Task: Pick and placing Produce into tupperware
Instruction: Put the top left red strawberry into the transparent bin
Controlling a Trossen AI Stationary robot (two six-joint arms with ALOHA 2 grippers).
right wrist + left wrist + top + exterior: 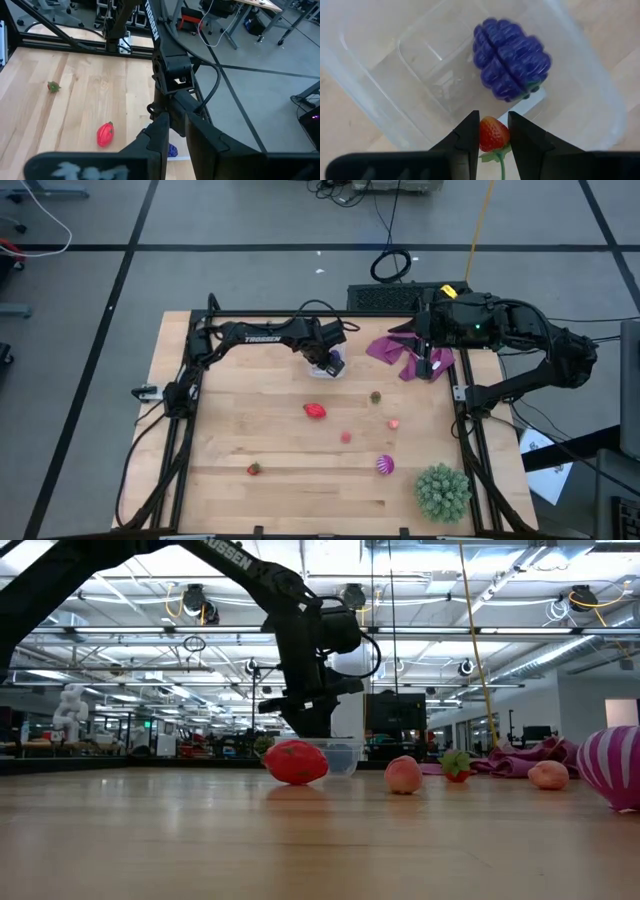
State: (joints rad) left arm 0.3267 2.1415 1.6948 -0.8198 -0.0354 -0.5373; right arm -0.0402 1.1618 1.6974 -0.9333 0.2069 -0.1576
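The left gripper point(494, 131) is squeezing a small red toy strawberry point(493, 135) between its two dark fingers. It is hanging right over the small clear plastic box point(380, 95), so the box is lying straight below it. A bumpy blue-purple toy berry point(511, 60) is sitting inside the box. The right gripper point(427, 366) is waiting, slightly open and empty, over the purple cloth point(392, 350), farther from the box.

tupperware point(380, 95): my left wrist view cuts off its rim.
striped ball point(615, 765): low view clips it at the edge.
strawberry point(493, 134): half hidden between the fingers.
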